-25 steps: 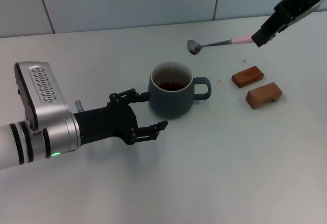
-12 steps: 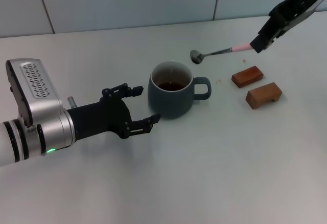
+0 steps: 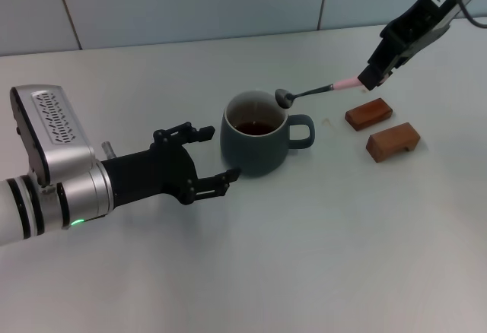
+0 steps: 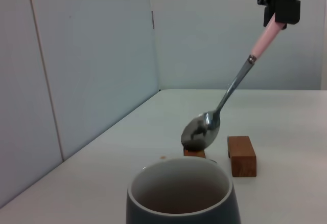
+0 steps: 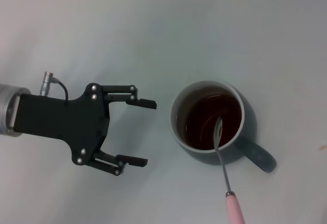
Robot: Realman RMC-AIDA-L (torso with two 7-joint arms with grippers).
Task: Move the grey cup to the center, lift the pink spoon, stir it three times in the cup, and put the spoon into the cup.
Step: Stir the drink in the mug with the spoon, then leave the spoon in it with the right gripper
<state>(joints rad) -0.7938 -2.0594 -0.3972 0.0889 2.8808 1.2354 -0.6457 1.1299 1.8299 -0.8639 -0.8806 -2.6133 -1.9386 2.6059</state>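
The grey cup (image 3: 257, 135) stands upright mid-table, handle toward the right, brown liquid inside; it also shows in the left wrist view (image 4: 183, 197) and the right wrist view (image 5: 212, 122). My right gripper (image 3: 370, 76) is shut on the pink handle end of the pink spoon (image 3: 312, 90) and holds it slanted in the air, its metal bowl just above the cup's far right rim (image 4: 200, 132), (image 5: 219, 147). My left gripper (image 3: 217, 153) is open and empty, just left of the cup and apart from it (image 5: 142, 132).
Two brown wooden blocks (image 3: 369, 113), (image 3: 393, 141) lie to the right of the cup, below the right arm. A tiled wall runs along the table's far edge.
My right gripper has carried the spoon left and down, from beyond the cup to over its rim. My left gripper has drawn back to the left.
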